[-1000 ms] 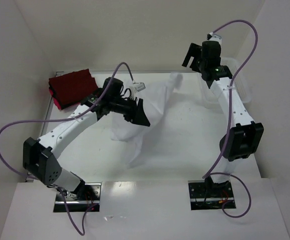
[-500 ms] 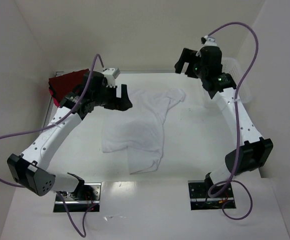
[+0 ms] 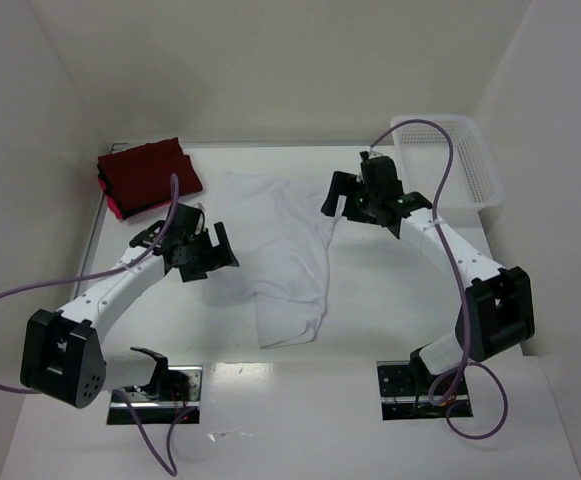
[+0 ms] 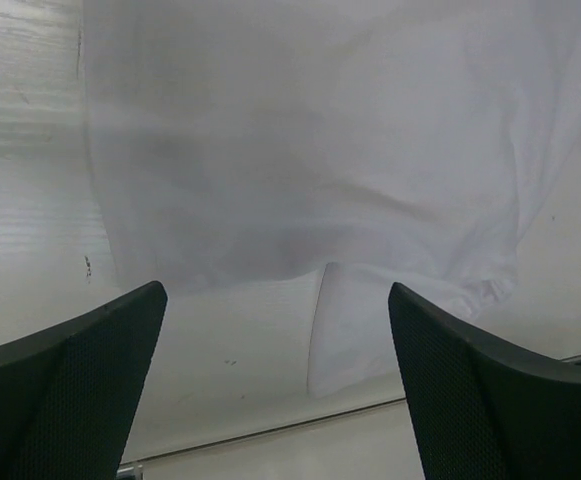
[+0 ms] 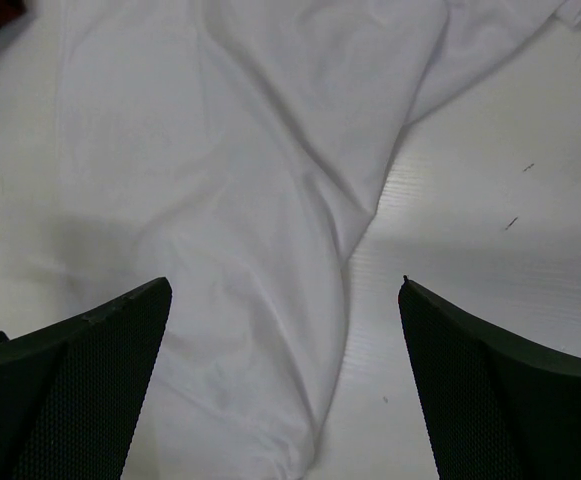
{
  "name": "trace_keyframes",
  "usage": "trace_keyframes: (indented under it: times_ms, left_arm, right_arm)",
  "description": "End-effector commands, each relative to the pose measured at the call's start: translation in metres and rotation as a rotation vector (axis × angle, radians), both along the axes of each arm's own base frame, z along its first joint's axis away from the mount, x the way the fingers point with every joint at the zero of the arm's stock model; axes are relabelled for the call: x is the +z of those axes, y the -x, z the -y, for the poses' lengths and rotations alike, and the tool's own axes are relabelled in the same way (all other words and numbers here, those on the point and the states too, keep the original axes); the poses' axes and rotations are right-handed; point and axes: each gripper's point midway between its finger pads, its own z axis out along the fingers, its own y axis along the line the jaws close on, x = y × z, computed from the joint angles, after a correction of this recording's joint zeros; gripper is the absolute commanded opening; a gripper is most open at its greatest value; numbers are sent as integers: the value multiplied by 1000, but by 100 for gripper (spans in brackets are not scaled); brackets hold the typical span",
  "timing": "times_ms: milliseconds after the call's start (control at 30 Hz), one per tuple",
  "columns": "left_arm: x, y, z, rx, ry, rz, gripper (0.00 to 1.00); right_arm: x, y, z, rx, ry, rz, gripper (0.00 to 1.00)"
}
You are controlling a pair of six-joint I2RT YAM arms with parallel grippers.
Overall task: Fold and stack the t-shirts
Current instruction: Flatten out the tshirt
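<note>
White plastic mesh forms the basket (image 3: 488,178) at the table's far right corner; the right arm's purple cable (image 3: 448,160) arcs in front of it, and its contents cannot be made out beyond its own mesh.

The dark red t-shirts (image 3: 148,177) sit folded in a flat stack at the far left corner. The white t-shirt (image 3: 280,250) lies in the middle of the table (image 3: 400,290), unfolded and rumpled. It is broad at the far end, with cloth doubled over along its right side. It narrows to a strip that ends short of the near edge.

The left gripper (image 3: 210,258) is low at the shirt's left edge. In its wrist view its fingers (image 4: 90,360) stand wide apart with nothing between them. The right gripper (image 3: 335,200) is over the shirt's far right part, likewise spread and gripping nothing; a long crease runs through the cloth below it.

Bare tabletop lies between the white shirt and the basket. The red stack is just beside the white shirt's far left corner, with a narrow gap between them.
</note>
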Motion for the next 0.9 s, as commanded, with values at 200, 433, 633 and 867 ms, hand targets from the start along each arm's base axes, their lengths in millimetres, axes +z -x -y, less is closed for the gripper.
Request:
trace_keyframes:
  times_ms: [200, 433, 633, 867]
  left_arm:
    - [-42, 7, -11, 126, -2, -98, 99]
    - [-52, 12, -23, 157, -52, -131, 98]
    - [-69, 23, -22, 156, -51, -195, 95]
    - [-79, 30, -27, 173, -71, -210, 90]
  right_arm:
    - [28, 4, -8, 7, -88, 107, 100]
    - [26, 10, -5, 12, -82, 110, 100]
    - [27, 11, -3, 11, -71, 118, 100]
    - [32, 14, -2, 11, -75, 127, 100]
